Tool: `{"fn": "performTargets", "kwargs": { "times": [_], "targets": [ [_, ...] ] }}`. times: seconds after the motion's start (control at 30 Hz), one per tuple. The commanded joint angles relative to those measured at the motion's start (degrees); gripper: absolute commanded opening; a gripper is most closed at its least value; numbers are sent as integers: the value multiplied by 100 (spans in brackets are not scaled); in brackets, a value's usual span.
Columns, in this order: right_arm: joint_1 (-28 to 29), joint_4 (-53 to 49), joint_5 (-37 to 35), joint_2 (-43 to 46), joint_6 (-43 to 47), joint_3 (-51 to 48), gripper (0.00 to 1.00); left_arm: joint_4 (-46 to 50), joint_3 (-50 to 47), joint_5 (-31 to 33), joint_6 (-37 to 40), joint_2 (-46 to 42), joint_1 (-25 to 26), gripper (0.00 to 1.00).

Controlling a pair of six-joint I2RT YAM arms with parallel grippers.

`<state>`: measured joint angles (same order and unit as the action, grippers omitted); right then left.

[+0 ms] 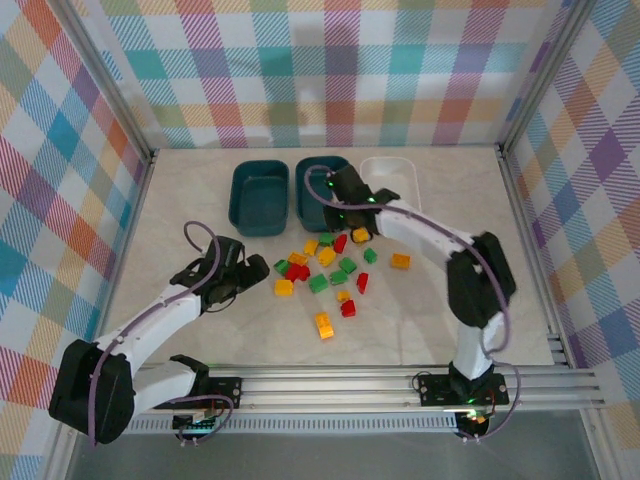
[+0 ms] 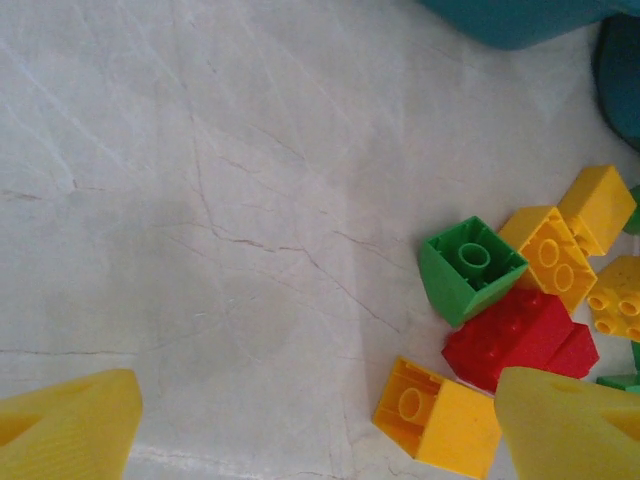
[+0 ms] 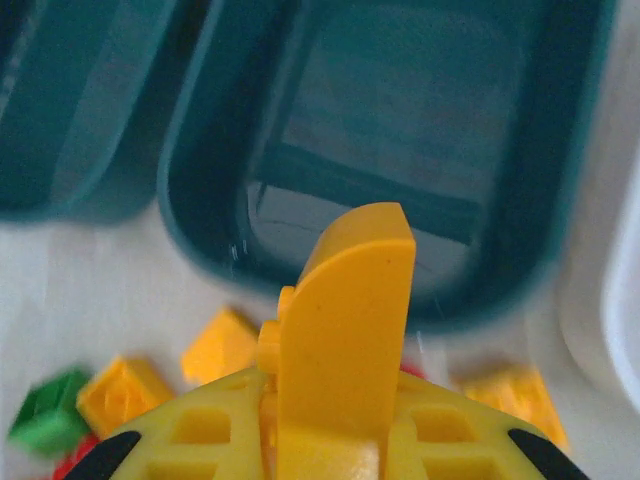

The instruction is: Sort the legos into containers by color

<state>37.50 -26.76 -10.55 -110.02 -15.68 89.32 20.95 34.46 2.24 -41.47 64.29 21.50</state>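
Note:
Several legos (image 1: 318, 268) in green, yellow and red lie scattered mid-table, in front of three containers: a teal bin (image 1: 259, 198), a second teal bin (image 1: 308, 172) and a white bin (image 1: 395, 170). My left gripper (image 1: 245, 272) is open, low at the pile's left edge. Between its tips (image 2: 320, 430) is bare table, with a yellow lego (image 2: 437, 415) by the right finger (image 2: 570, 425), and a red lego (image 2: 515, 335) and a green lego (image 2: 470, 268) beyond. My right gripper (image 1: 357, 232) is shut (image 3: 350, 260) on a yellow lego just before the middle teal bin (image 3: 560, 200). Another yellow lego (image 3: 270, 335) peeks out beside its fingers.
Patterned walls enclose the table on three sides, and a metal rail (image 1: 330, 385) runs along the near edge. Stray legos lie nearer the front: a yellow one (image 1: 324, 325), a red one (image 1: 347, 308) and an orange one (image 1: 400, 261) to the right.

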Motion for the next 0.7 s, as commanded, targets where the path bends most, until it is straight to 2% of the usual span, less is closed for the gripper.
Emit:
{"fn": "performTargets", "kwargs": {
  "times": [0.0, 0.1, 0.17, 0.23, 0.33, 0.47, 0.67],
  "targets": [
    [-145, -353, 73, -752, 232, 850, 22, 262, 116, -332, 125, 70, -41, 91],
    [-190, -534, 219, -1208, 224, 1429, 26, 291, 152, -371, 246, 277, -37, 88],
    [-190, -686, 207, -1389, 236, 1673, 34, 373, 237, -360, 322, 491, -33, 85],
    [-224, -677, 207, -1416, 227, 1759, 40, 403, 342, -338, 403, 735, -6, 80],
    [-252, -580, 253, -1224, 182, 1663, 49, 576, 680, 69, 546, 1141, 139, 76],
    [-243, -345, 363, -695, 69, 1159, 53, 615, 1189, 400, 681, 1718, 307, 72],
    [-210, 45, 626, 430, -333, -407, 52, 728, 1866, 714, 921, 2547, 810, 61]
  ]
}}
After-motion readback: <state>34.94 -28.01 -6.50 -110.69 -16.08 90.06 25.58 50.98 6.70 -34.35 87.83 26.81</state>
